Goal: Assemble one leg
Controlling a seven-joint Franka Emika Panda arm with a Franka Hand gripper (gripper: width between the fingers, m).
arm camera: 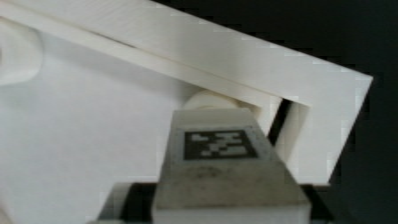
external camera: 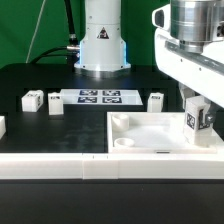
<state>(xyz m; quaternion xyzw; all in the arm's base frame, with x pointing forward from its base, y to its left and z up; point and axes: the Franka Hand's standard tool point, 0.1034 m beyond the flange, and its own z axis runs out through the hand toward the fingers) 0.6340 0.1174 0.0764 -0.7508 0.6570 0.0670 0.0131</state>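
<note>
My gripper [external camera: 197,121] is shut on a leg [external camera: 196,117], a small white block with a black-and-white tag. It holds the leg upright over the near right corner of the wide white tray-like piece [external camera: 150,146], low inside its raised rim. In the wrist view the leg [arm camera: 219,140] reaches from between my dark fingers [arm camera: 139,200] toward the tray's corner wall [arm camera: 214,52]. I cannot tell whether its far end touches the tray. My gripper [arm camera: 226,205] shows only at the frame's edge.
Three more legs lie on the black table: two at the exterior view's left [external camera: 32,99] [external camera: 55,104] and one by the tray [external camera: 155,101]. The marker board [external camera: 100,97] lies behind. A long white bar [external camera: 70,167] runs along the front. The robot base [external camera: 100,45] is at the back.
</note>
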